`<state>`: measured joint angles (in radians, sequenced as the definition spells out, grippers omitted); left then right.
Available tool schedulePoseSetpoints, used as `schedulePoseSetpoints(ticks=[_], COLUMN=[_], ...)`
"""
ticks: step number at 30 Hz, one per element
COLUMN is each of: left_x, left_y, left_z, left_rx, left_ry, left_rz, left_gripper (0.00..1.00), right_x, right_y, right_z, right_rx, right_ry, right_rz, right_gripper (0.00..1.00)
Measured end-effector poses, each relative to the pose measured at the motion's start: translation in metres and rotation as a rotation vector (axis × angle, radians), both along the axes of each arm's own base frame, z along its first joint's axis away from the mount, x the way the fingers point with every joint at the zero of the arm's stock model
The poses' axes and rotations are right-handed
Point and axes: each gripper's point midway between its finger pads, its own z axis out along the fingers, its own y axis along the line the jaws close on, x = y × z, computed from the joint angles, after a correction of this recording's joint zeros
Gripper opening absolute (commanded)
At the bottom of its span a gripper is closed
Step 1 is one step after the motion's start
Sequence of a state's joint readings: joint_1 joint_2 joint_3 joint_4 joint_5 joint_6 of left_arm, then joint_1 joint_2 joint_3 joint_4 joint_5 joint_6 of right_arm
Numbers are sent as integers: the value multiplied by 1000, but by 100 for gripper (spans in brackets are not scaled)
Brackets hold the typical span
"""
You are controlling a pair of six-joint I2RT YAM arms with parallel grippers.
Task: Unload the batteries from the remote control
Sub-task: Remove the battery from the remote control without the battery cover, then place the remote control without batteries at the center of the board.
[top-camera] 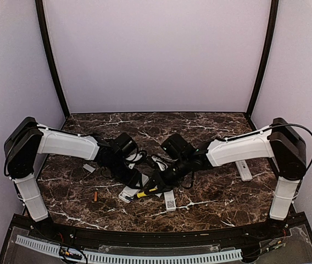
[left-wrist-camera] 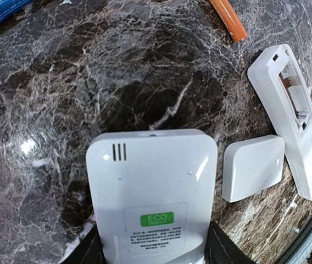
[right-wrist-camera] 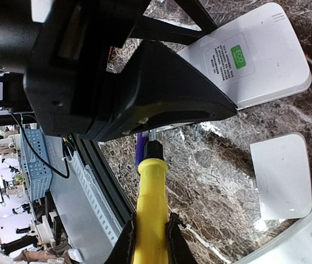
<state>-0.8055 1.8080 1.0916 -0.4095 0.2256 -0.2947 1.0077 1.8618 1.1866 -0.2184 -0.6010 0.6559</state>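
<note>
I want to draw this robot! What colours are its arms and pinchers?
The left arm and right arm have smooth white shells joined by chunky black joints. The left gripper and right gripper are black. A thin black cable loops near each shoulder.

White plastic on dark marble — small spots of colour.
The table is brown-black, veined white; remote and cover white, label green; orange battery, blue battery — tool handle yellow.
</note>
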Motion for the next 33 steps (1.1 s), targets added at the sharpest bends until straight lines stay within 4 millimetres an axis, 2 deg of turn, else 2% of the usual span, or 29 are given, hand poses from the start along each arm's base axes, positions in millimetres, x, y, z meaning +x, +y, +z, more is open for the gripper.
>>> schedulePoseSetpoints(ticks=[9,20,24,30,33], left_x=[-1,3,8,15,18], left_y=[0,3,8,21,25], left_z=[0,-1,-2,-3,-3], left_rx=[2,24,54,107,113], left_ry=[-3,-18,-35,-47,-45], left_rz=[-8,31,94,216,261], left_gripper=[28,28,29,31,34], right_x=[2,2,1,5,6], right_y=[3,-1,-7,-17,-28], right_z=[-4,-3,12,52,57], right_rx=[20,20,38,94,72], right_ry=[56,43,-3,-118,-157], right_rz=[-25,-35,-42,-69,-94], right_gripper=[0,0,0,0,0])
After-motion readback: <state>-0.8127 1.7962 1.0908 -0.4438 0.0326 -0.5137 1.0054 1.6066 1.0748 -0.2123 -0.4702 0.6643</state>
